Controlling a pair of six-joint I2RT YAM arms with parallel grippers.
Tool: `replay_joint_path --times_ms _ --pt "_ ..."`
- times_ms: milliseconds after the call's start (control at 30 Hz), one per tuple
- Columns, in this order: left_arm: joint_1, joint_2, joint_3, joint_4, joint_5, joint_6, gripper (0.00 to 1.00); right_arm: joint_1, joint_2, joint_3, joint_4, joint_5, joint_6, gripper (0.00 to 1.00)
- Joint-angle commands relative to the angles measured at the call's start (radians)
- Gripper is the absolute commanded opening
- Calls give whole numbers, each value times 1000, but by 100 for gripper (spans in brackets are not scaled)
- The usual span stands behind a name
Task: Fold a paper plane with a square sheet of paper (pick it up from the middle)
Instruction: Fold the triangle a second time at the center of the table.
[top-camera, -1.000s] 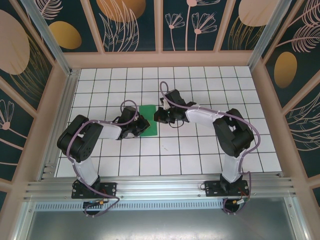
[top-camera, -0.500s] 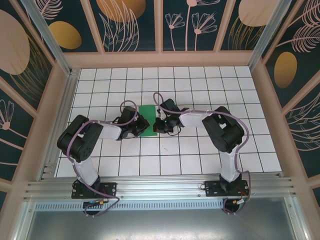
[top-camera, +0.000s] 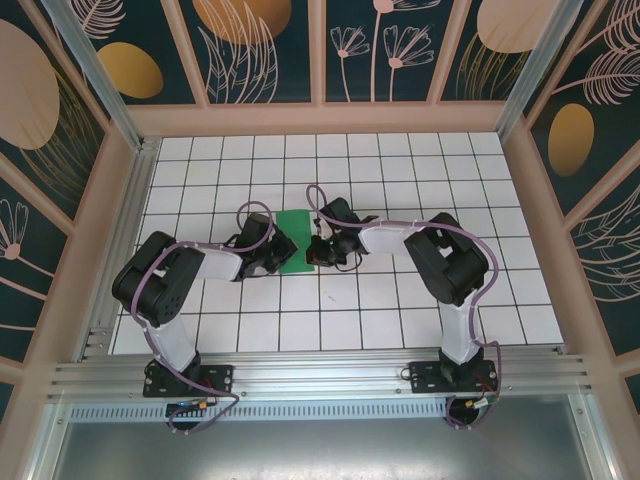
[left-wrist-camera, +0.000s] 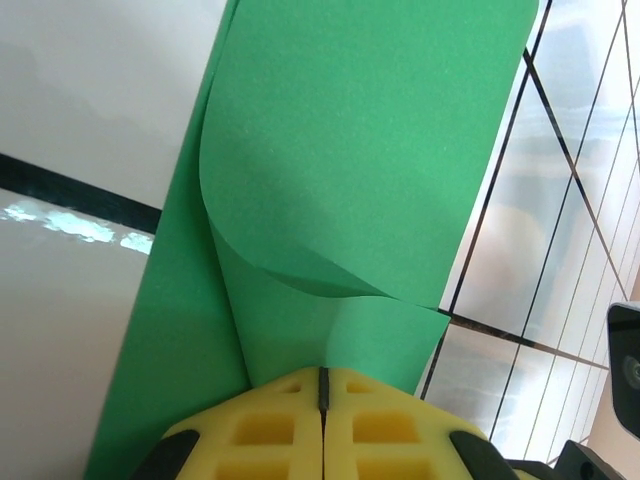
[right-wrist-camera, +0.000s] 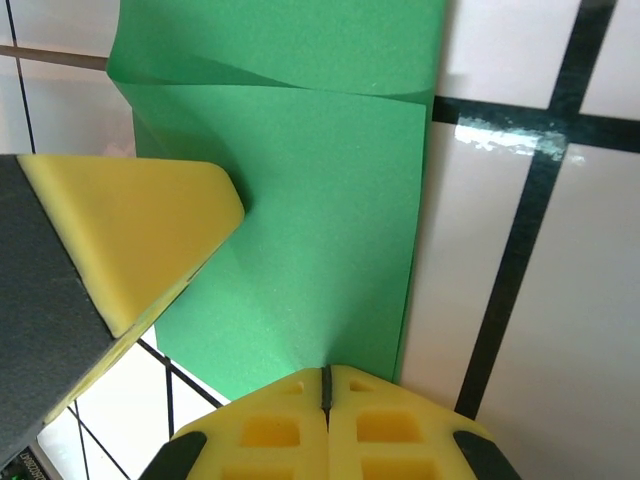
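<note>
One green sheet (top-camera: 297, 230), one left pincer (left-wrist-camera: 322, 378), one right pincer (right-wrist-camera: 326, 372)

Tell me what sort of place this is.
Most likely an enclosed robot test cell, not a home: a white grid-tiled tabletop, walls of floral-printed panels, and a left arm and right arm bolted to an aluminium rail, both at a green sheet of paper.

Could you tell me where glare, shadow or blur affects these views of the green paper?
Left wrist view: a soft shadow darkens the curled flap of the square sheet of paper, and glare streaks the white tiles at left. Right wrist view: a bright glare patch sits beside a dark grid line. Top external view: evenly lit, no strong glare on the table.
</note>
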Motion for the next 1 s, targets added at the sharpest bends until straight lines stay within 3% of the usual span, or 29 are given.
replay_joint_path --times_ms 0,433,667,800,967 --pt "48 20 26 -91 -127 4 9 11 74 -74 -176 102 -37 4" --pt "135 102 157 -195 -155 96 17 25 74 -93 -198 148 -54 4" --pt "187 42 209 -267 -182 185 19 25 67 -89 -193 147 -47 4" --pt "186 -12 230 -258 -80 272 20 25 58 -86 -178 130 -37 4" --pt "154 -137 122 -152 67 278 21 20 20 -83 -116 65 -9 4"
